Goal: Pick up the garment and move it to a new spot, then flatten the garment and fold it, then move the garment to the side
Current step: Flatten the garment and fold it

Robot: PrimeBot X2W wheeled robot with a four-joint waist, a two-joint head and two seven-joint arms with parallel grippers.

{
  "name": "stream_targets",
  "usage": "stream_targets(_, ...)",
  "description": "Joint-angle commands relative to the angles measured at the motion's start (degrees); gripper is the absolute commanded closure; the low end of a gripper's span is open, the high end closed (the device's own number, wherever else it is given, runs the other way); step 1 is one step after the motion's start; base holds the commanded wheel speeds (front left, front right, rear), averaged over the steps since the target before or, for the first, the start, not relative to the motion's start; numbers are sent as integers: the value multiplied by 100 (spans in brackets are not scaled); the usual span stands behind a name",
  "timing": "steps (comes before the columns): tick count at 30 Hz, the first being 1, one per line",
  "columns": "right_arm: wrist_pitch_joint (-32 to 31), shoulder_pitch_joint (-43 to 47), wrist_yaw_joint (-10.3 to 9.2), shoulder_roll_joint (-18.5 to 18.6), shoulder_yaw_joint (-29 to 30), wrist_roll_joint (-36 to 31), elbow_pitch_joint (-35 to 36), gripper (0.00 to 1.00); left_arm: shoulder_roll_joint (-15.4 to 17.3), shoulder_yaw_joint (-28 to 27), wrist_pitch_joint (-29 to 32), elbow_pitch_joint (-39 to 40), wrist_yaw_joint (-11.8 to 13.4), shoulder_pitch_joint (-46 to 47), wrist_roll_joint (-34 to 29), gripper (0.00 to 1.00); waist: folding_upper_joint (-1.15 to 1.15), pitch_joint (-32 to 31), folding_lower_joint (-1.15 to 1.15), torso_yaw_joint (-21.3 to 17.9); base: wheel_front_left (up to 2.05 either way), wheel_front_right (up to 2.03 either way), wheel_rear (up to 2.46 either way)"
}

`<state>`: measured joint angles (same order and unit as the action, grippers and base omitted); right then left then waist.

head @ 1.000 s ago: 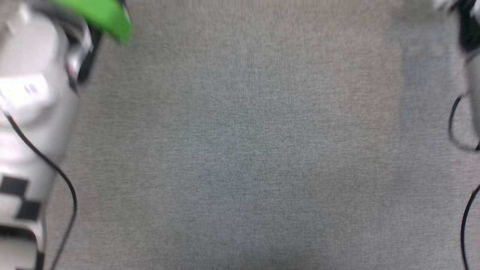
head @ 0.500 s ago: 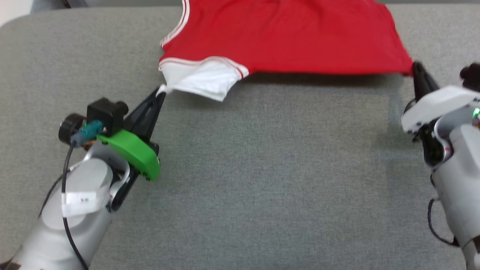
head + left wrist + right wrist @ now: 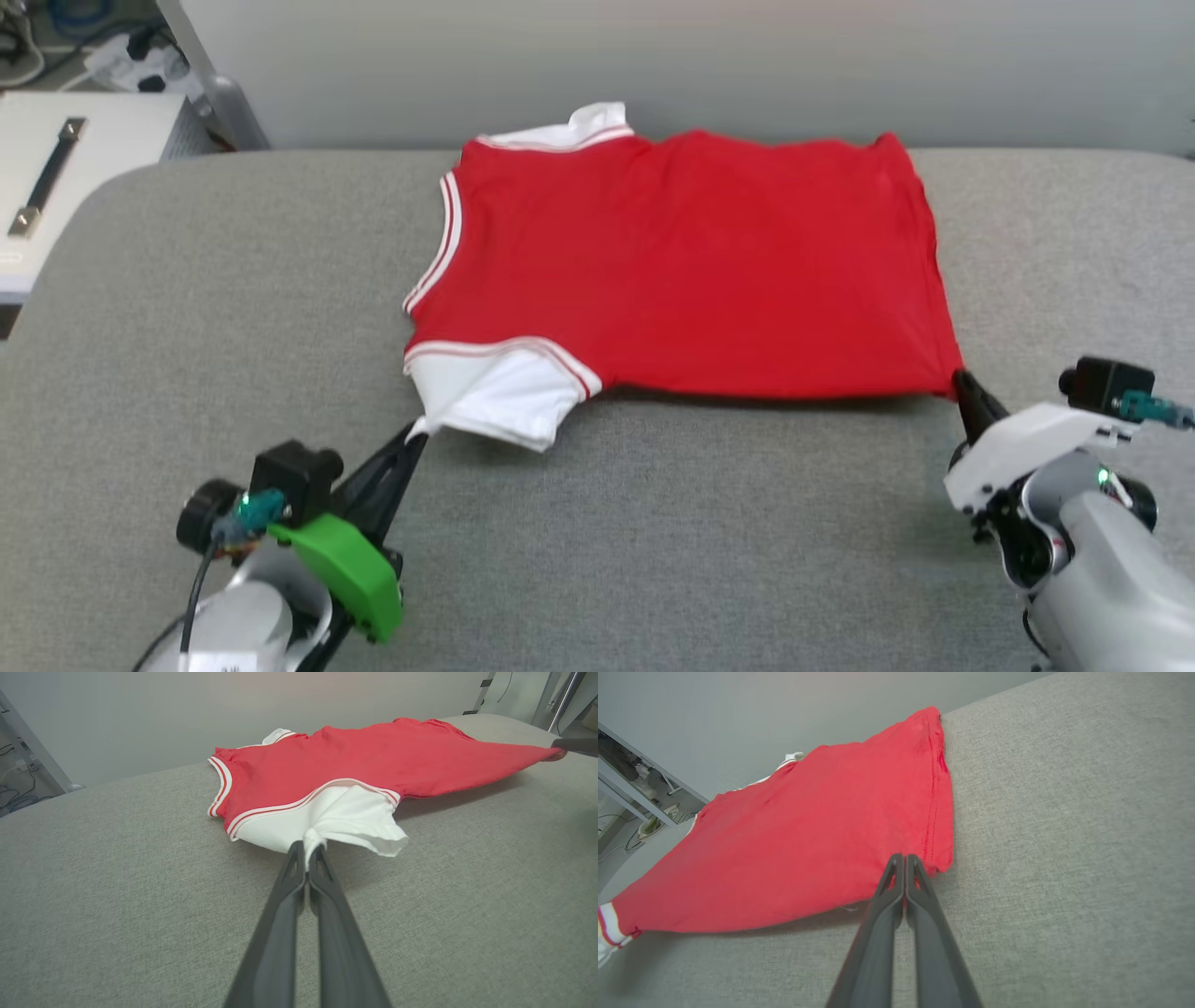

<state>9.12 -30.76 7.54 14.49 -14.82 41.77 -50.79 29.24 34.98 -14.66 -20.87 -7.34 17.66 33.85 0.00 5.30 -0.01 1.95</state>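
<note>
Pinched shut on the garment point(image 3: 691, 271): white sleeve in left gripper point(image 3: 417, 435), red hem corner in right gripper point(image 3: 961, 379). Spread across grey table point(image 3: 653, 560) (near edge raised). White cabinet point(image 3: 75, 177) far left, well apart.

Head looks down; wrists low, sharing garment point(image 3: 691, 261).

The head view has risen, so the whole garment point(image 3: 691, 261) now lies in it.
</note>
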Motion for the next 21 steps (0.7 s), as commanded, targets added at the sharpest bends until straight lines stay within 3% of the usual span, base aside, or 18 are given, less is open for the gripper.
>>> stream_targets(1,-50,235,-5,10,-24,89,75,100,56,-52,-34,72,-14,-227,20,100,0,-393,1,-60,0,0,0)
stream_targets(14,-723,1866,-5,390,-53,483,1272,100,384,49,36,878,47,-1657,231,100,0,-977,1,-83,0,0,0)
stream_targets(21,-1414,2848,-5,616,281,549,2170,100,529,185,36,1284,115,-2235,297,100,0,-1160,1,-49,0,0,0)
